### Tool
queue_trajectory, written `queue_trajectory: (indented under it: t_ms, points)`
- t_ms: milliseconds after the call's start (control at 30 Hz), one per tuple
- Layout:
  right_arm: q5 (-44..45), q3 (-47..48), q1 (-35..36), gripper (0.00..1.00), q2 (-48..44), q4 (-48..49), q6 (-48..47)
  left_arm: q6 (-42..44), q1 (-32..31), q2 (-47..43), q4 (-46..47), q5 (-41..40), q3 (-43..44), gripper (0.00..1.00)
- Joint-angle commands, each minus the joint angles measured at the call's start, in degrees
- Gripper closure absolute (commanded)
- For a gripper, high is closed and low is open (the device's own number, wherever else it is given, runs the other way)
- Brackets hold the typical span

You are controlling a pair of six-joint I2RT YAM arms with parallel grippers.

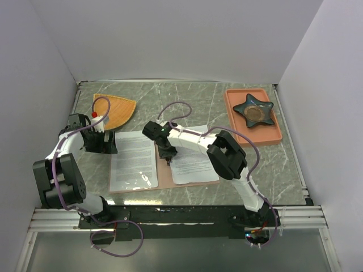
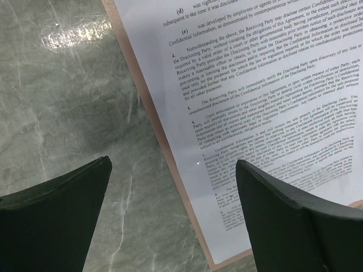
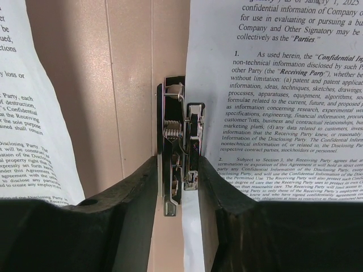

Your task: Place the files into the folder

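Observation:
The pinkish-brown folder [image 1: 164,174] lies open on the table. One printed sheet [image 1: 133,161] lies on its left half and another sheet [image 1: 194,164] on its right half. My right gripper [image 1: 169,158] is at the folder's crease. In the right wrist view it [image 3: 177,164] is shut on a metal spring clip [image 3: 178,136] standing between bare folder card [image 3: 113,85] and the right sheet [image 3: 272,85]. My left gripper [image 1: 104,148] is open and empty at the left sheet's far left corner. In the left wrist view it [image 2: 173,164] straddles the folder's edge [image 2: 186,200] and sheet [image 2: 255,102].
An orange fan-shaped plate [image 1: 116,107] lies at the back left, just behind the left gripper. A salmon tray [image 1: 272,133] at the back right holds a dark star-shaped dish [image 1: 253,110]. White walls enclose the table on three sides.

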Motion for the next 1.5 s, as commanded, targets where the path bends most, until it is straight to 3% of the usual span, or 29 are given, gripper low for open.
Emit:
queue_trajectory:
  t_ms: [0, 200, 500, 900, 1467]
  points:
    - [0.03, -3.92, -0.05, 0.74, 0.93, 0.71, 2.29, 1.01, -0.21, -0.55, 0.49, 0.05, -0.02, 0.01]
    - [-4.53, -18.04, -1.37, 0.87, -3.98, 10.01, 4.13, 0.57, -0.21, 0.59, 0.14, 0.05, 0.41, 0.01]
    - [-13.86, -33.97, -4.8, 0.9, -9.53, 26.8, 5.19, 0.13, -0.21, 2.43, -1.53, 2.95, 3.23, 0.04]
    - [-21.77, -45.05, -8.93, 0.92, -9.27, 38.14, 8.44, -0.22, -0.21, 4.28, -1.45, 1.28, 3.49, 0.04]
    - [-22.92, -47.26, -9.46, 0.93, -6.89, 41.58, 9.06, -1.01, -0.13, 9.29, -1.09, 6.2, 4.46, 0.04]
